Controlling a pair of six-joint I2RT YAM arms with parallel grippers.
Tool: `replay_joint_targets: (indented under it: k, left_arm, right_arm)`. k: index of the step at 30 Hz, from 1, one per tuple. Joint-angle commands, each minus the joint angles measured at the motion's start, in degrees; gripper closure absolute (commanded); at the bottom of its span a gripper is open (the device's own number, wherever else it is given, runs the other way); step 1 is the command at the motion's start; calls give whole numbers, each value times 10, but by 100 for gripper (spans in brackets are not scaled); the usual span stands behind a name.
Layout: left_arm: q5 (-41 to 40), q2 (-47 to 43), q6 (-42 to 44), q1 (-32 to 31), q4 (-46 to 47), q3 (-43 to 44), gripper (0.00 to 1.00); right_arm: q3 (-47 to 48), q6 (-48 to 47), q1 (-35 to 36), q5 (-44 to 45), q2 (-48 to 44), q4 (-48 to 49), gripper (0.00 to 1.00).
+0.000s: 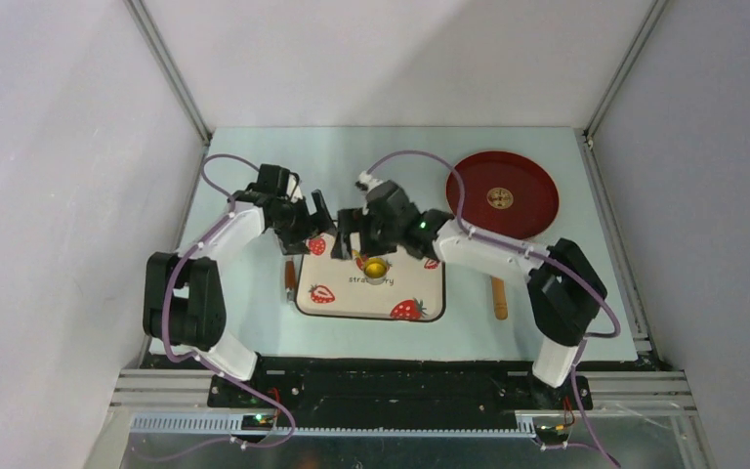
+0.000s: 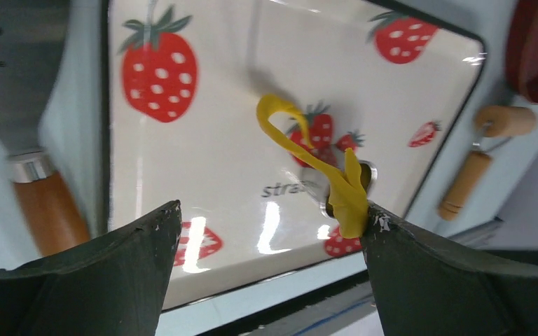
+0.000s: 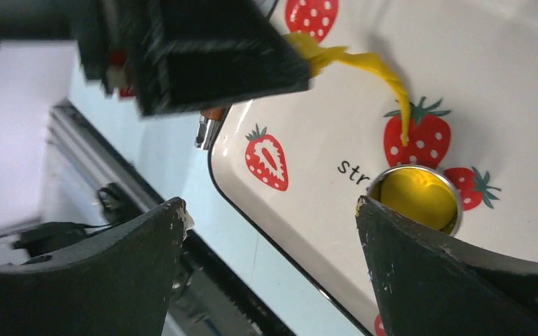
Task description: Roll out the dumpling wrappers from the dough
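Note:
A strawberry-print tray (image 1: 337, 303) lies between the arms. A metal ring cutter (image 3: 448, 189) stands on it with a round yellow wrapper (image 3: 417, 197) inside; the wrapper also shows in the top view (image 1: 376, 267). A tan-brown emblem is printed on the red plate (image 1: 537, 210). My left gripper (image 2: 272, 210) is open above the tray; a thin curled strip of yellow dough (image 2: 301, 143) sticks to its right fingertip (image 2: 385, 231) and hangs free. My right gripper (image 3: 270, 203) is open and empty, its right finger beside the ring cutter.
A wooden rolling pin (image 1: 499, 296) lies right of the tray and shows in the left wrist view (image 2: 473, 171). A wooden-handled tool (image 1: 291, 277) lies at the tray's left edge. The two grippers (image 1: 314, 234) (image 1: 352, 239) are close together over the tray's far side.

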Motion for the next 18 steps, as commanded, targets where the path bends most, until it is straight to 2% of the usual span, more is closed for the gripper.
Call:
replay_joint_targets:
  k: [1,3,7,18]
  left_arm:
    - [78,-3,-62,1,5,37,1]
    - [89,-1,-71,3,5,38,1]
    - [118,-3,-80,11,6,28,1]
    - [160,-30,-77,38,5,-16,1]
  right_arm:
    - [-35,-114,86,225,-55,86,5]
    - [-38,-128,111,332,-55,99,5]
    - [-39,-135,129,423,-47,125,3]
    - [-35,-115,97,378,16,215,8]
